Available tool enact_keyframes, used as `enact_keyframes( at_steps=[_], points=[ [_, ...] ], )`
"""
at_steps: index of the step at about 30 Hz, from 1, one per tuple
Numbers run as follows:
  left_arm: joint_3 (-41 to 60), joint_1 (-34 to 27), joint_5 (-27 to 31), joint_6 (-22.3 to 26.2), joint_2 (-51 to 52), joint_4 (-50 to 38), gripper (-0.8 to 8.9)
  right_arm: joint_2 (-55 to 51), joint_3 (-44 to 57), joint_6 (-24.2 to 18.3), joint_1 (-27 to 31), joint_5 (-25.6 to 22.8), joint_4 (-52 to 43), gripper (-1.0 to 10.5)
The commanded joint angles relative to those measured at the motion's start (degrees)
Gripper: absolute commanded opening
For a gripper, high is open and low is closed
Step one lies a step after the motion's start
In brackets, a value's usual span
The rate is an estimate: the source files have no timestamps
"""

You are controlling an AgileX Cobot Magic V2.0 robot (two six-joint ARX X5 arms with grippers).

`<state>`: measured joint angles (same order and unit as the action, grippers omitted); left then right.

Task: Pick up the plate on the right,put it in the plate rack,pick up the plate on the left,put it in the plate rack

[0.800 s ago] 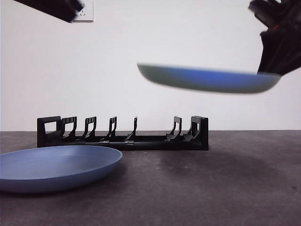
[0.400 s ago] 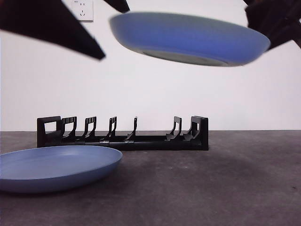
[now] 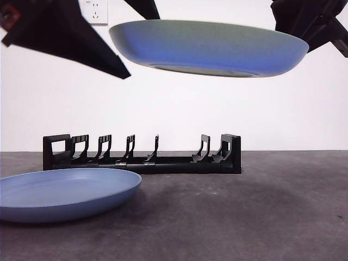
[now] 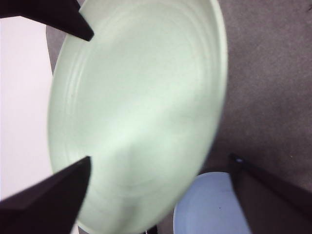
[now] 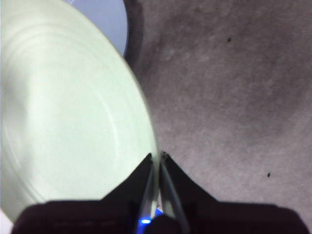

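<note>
A plate [image 3: 209, 48], blue underneath and pale green inside [image 5: 68, 112], hangs nearly level high above the plate rack [image 3: 141, 155]. My right gripper [image 5: 158, 158] is shut on its right rim, seen at the top right in the front view [image 3: 304, 27]. My left gripper [image 4: 161, 160] stands open at the plate's left side, its jaws wide apart on either side of the rim without touching it [image 3: 142, 46]. The other plate [image 3: 62, 193], blue, lies flat on the table at the front left, also seen below in the left wrist view [image 4: 209, 209].
The dark table [image 3: 261, 217] runs back to a white wall. A wall socket [image 3: 97, 11] shows at the top left. The rack's slots hold nothing.
The held plate has shifted a little to the left and levelled out. The left gripper has come in closer around its left rim. The plate on the table has not moved.
</note>
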<state>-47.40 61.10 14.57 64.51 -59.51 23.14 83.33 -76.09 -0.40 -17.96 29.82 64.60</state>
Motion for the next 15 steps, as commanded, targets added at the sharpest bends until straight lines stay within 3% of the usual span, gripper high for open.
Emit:
enact_keyframes(
  at_steps=[1,7,15],
  points=[
    [-0.07,0.66,0.50,-0.07,-0.11,-0.02,1.28,-0.35,-0.35,0.85,-0.07,0.35,-0.24,-0.1],
    [-0.07,1.99,0.52,-0.26,-0.11,-0.02,-0.11,-0.35,-0.35,0.85,-0.09,0.37,-0.26,-0.1],
    [-0.07,2.95,0.52,-1.40,-0.11,2.56,-0.08,-0.35,-0.35,0.87,-0.04,-2.73,-0.31,-0.1]
  ],
)
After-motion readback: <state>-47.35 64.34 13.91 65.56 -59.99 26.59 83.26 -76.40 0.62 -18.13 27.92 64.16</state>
